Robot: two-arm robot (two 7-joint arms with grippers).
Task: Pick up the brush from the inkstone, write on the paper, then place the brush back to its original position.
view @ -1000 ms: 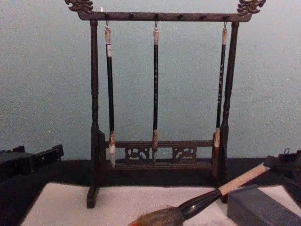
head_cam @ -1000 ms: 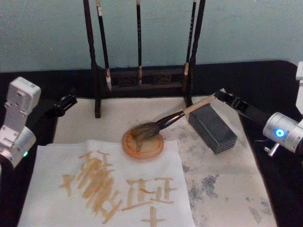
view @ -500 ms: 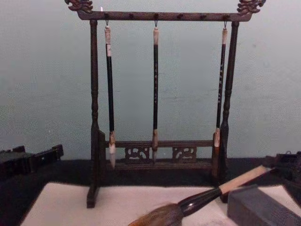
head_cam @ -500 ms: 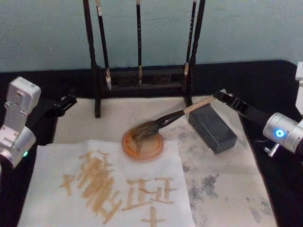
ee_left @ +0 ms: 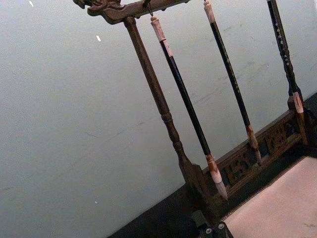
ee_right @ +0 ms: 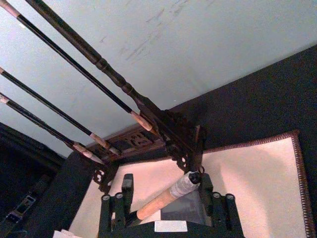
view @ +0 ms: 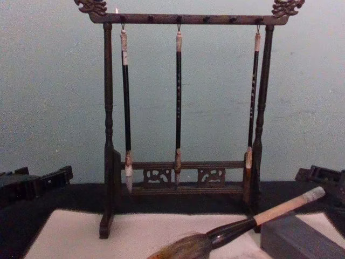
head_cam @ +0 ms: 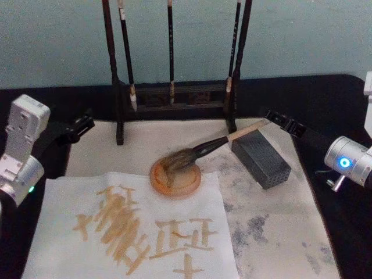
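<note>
The brush (head_cam: pixel 203 150) lies with its bushy head on the round orange-brown inkstone (head_cam: pixel 187 186) and its tan handle propped on a dark grey block (head_cam: pixel 264 160). My right gripper (head_cam: pixel 280 121) stands open just beyond the handle's end. In the right wrist view the handle tip (ee_right: pixel 168 194) sits loose between the spread fingers (ee_right: pixel 128 184). A large cream mat with grey stains lies under everything. The whiter paper (head_cam: pixel 58 232) on its front left carries tan strokes. My left gripper (head_cam: pixel 78 128) is parked at the left edge, open, and it shows in the chest view (view: pixel 38 183).
A dark wooden rack (head_cam: pixel 119 110) with three thin hanging brushes (view: pixel 178 102) stands at the back of the mat. Black cloth (head_cam: pixel 337 104) covers the table around it. A pale teal wall closes off the back.
My right gripper has opened, let go of the brush handle and drawn back a little to the right. The brush now rests free on inkstone and block. The left arm has not moved.
</note>
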